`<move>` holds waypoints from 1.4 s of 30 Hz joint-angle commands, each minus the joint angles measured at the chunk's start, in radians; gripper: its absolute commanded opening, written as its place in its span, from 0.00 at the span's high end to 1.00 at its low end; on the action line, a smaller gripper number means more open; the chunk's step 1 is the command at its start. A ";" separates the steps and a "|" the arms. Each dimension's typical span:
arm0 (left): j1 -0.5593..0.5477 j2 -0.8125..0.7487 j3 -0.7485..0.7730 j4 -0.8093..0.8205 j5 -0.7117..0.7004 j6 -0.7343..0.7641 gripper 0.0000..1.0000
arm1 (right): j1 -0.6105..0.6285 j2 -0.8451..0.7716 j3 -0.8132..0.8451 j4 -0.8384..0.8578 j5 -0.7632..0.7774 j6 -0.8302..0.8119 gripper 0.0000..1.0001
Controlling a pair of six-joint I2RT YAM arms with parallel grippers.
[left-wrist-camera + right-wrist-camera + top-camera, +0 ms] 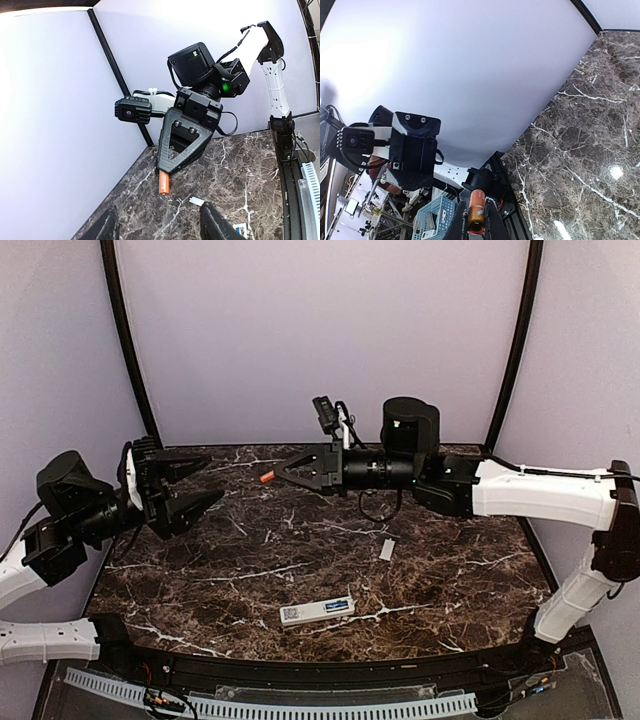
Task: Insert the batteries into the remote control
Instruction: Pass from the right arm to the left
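Note:
The remote control (317, 611) lies flat on the marble table near the front edge, with a blue patch at its right end; one corner of it shows in the left wrist view (240, 229). My right gripper (277, 475) is held in the air over the back of the table, pointing left, shut on an orange battery (266, 477) (163, 183) (476, 212) that sticks out past its fingertips (458, 224). My left gripper (195, 485) (160, 231) faces it from the left, open and holding nothing, a short gap away.
A small pale cover piece (387, 550) (196, 201) lies on the table right of centre. Black frame posts (128, 340) rise at the back corners against the lilac walls. A blue basket (432, 217) sits beyond the table's front edge.

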 commanded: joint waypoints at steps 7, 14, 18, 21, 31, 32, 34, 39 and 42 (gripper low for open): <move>-0.009 0.208 0.107 0.111 0.096 0.094 0.53 | 0.024 -0.080 -0.022 0.042 0.008 -0.038 1.00; -0.019 0.273 0.157 0.096 0.124 0.102 0.59 | 0.025 -0.082 -0.016 0.044 0.008 -0.048 1.00; -0.027 0.292 0.168 0.084 0.132 0.099 0.68 | 0.026 -0.082 -0.019 0.047 0.007 -0.050 1.00; -0.032 0.306 0.177 0.066 0.128 0.101 0.70 | 0.026 -0.084 -0.017 0.049 0.005 -0.054 1.00; -0.040 0.331 0.190 0.037 0.104 0.105 0.80 | 0.026 -0.085 -0.026 0.063 0.006 -0.052 1.00; -0.041 0.332 0.190 0.037 0.104 0.107 0.82 | 0.027 -0.086 -0.026 0.063 0.005 -0.052 1.00; -0.043 0.334 0.191 0.036 0.102 0.109 0.85 | 0.027 -0.085 -0.028 0.063 0.005 -0.051 1.00; -0.045 0.328 0.189 0.043 0.092 0.105 1.00 | 0.027 -0.081 -0.032 0.063 0.007 -0.048 1.00; -0.046 0.326 0.188 0.039 0.068 0.089 1.00 | 0.027 -0.077 -0.034 0.058 0.008 -0.049 1.00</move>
